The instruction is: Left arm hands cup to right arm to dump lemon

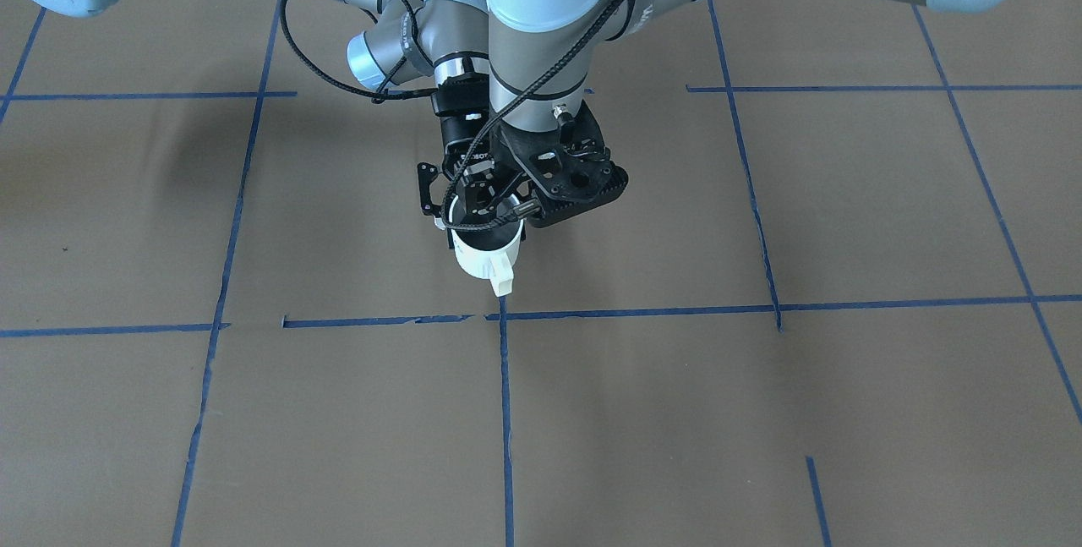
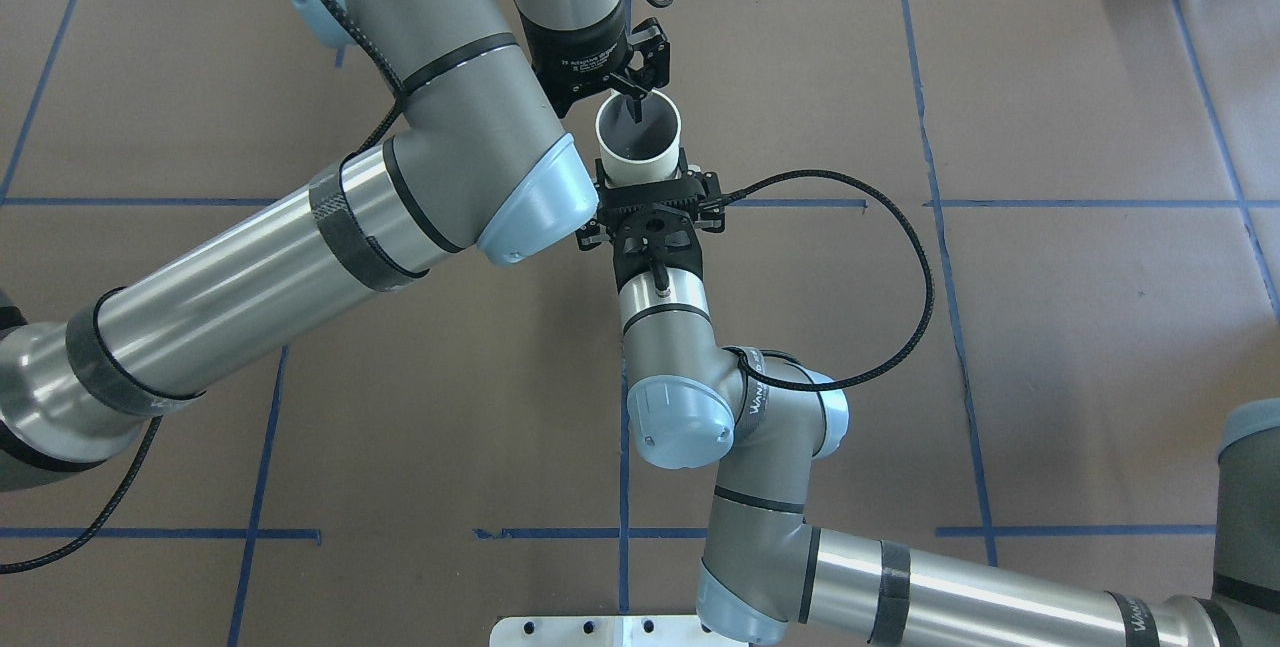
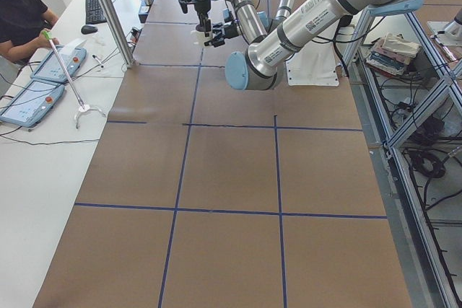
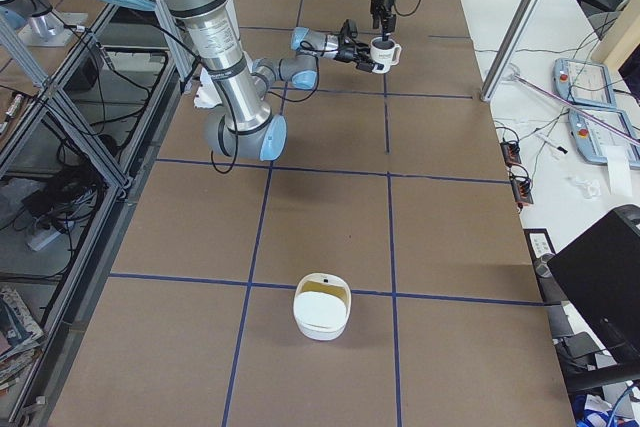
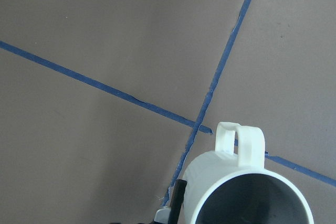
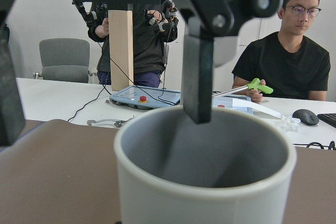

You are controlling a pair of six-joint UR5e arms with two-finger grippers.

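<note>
The cream-white cup (image 1: 489, 255) hangs above the table, its handle pointing away from the robot. It also shows in the overhead view (image 2: 640, 162), the left wrist view (image 5: 215, 174) and the right wrist view (image 6: 205, 203). My right gripper (image 2: 648, 179), the wide open-frame one, reaches in level and is shut on the cup's body. My left gripper (image 1: 461, 209), the narrow boxy one, hangs straight down over the cup and is open. One of its fingers (image 2: 637, 109) dips inside the cup and the other stays outside the wall. The cup's grey inside looks empty. No lemon shows in it.
A white bowl (image 4: 320, 312) with a yellowish inside stands far along the table toward the robot's right end. The brown table (image 1: 761, 412) carries a blue tape grid. One operator sits and another stands at a side table with pendants (image 3: 54, 66) beyond the far edge.
</note>
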